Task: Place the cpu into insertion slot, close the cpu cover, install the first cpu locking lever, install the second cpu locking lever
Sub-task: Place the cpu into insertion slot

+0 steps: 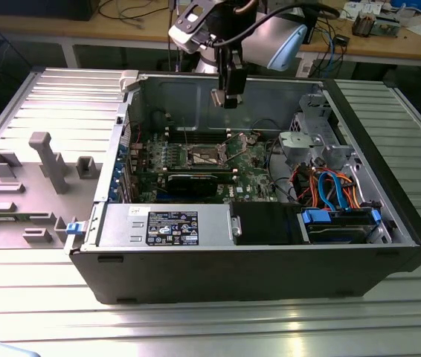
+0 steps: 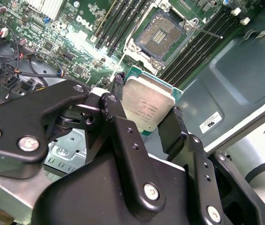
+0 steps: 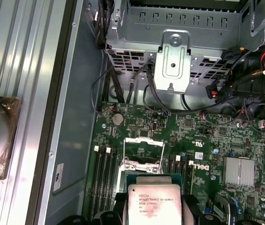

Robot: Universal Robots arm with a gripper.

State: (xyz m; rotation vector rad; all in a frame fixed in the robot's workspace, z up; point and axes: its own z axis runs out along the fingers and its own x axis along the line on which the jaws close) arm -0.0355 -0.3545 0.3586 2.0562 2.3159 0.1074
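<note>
We count one cpu (image 2: pixel 149 105), one insertion slot (image 2: pixel 159 36), one gripper (image 2: pixel 147 97) with two fingers (image 2: pixel 172 126), one computer case (image 1: pixel 270 275), one power supply (image 1: pixel 166 227) toward the exterior view's lower left, one coin battery (image 3: pixel 117 119) and one finned heatsink (image 3: pixel 238 171).

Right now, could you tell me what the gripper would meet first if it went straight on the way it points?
The gripper would probably meet the motherboard at or just beside the open socket, with the chip it holds touching first. Depth is unclear, so I cannot say exactly where.
</note>
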